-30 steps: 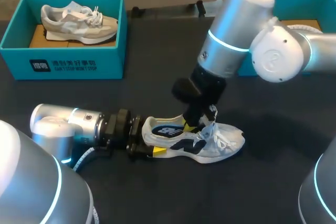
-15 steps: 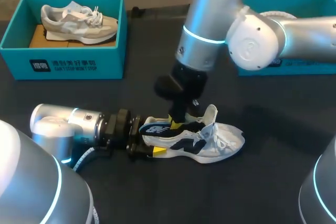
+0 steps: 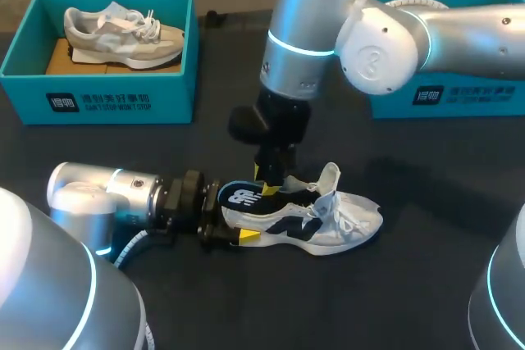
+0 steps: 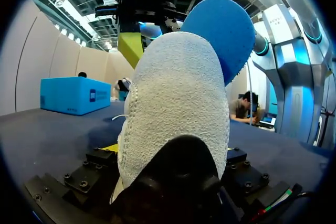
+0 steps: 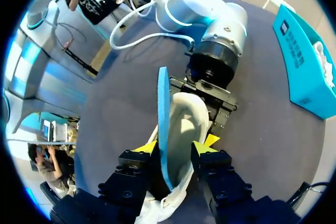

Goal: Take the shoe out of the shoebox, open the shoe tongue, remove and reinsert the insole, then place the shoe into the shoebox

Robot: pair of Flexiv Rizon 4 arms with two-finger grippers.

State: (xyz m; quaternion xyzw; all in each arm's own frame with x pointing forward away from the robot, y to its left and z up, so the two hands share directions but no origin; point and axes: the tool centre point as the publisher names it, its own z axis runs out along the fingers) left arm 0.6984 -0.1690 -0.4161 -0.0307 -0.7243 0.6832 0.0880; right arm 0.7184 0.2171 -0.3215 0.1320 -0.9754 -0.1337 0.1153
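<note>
A white and navy shoe (image 3: 332,223) stands on its sole on the dark table, toe pointing right. My left gripper (image 3: 232,219) is shut on its heel (image 4: 176,103), one finger on each side. The blue insole (image 3: 240,197) sticks up out of the shoe's opening above the heel; it shows as a blue disc (image 4: 223,30) behind the heel in the left wrist view. My right gripper (image 3: 267,181) hangs over the opening. In the right wrist view it (image 5: 176,144) is open, and the insole's edge (image 5: 163,124) stands upright between the fingers, nearer one of them.
A teal shoebox (image 3: 123,100) at the back left holds a second, beige shoe (image 3: 123,34). Another teal box (image 3: 459,96) stands at the back right, partly hidden by my right arm (image 3: 369,38). Bare dark table lies in front of the shoe.
My right arm has swung left from the tongue toward the heel, drawing the insole's heel end up out of the shoe, and its fingers have parted. The left gripper has not moved.
</note>
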